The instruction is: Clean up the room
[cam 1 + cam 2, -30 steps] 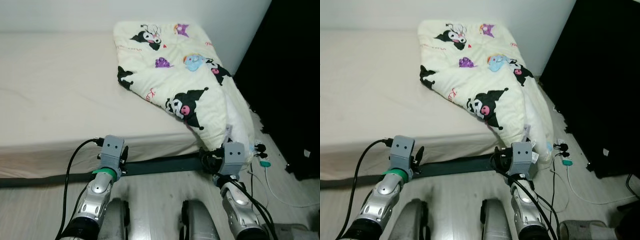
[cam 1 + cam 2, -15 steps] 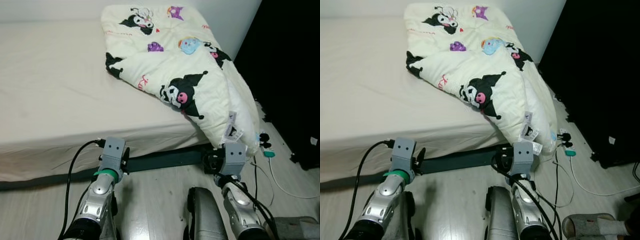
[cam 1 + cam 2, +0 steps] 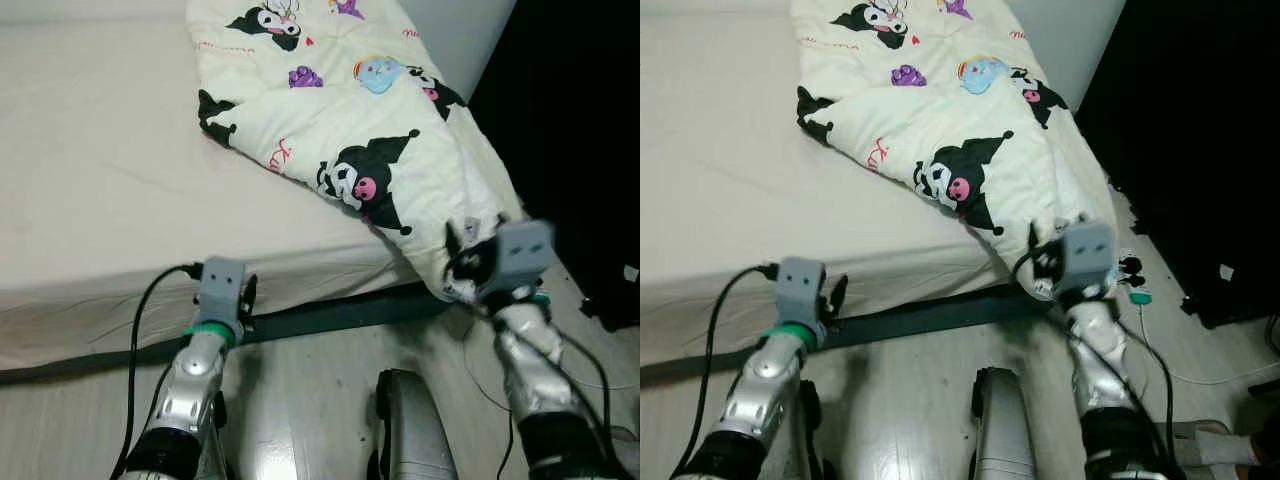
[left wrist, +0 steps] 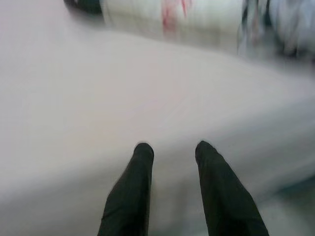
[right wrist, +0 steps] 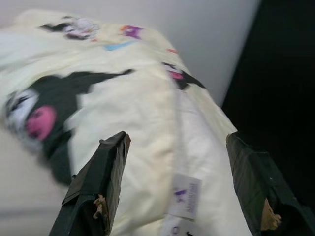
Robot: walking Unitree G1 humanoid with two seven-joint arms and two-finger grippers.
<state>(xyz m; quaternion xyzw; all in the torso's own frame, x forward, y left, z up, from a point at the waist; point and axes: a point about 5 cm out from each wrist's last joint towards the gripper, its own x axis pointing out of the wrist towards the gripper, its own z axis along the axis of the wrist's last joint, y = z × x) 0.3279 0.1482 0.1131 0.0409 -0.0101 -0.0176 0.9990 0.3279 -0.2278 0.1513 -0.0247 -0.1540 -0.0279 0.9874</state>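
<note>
A cream quilt printed with cartoon figures lies crumpled on the right side of the bed, and one corner hangs over the bed's edge toward the floor. My right gripper is raised against that hanging corner. In the right wrist view it is open wide, with the quilt and its white label lying between the fingers. My left gripper is low at the bed's front edge. Its fingers stand apart over the beige sheet and hold nothing.
A dark rail runs under the mattress along the front. A black cabinet stands to the right. White cables with a plug and a slipper lie on the pale wooden floor beside it.
My right arm has moved over to the quilt's hanging corner. The camera has moved closer to the bed. The left arm has moved down a little.
</note>
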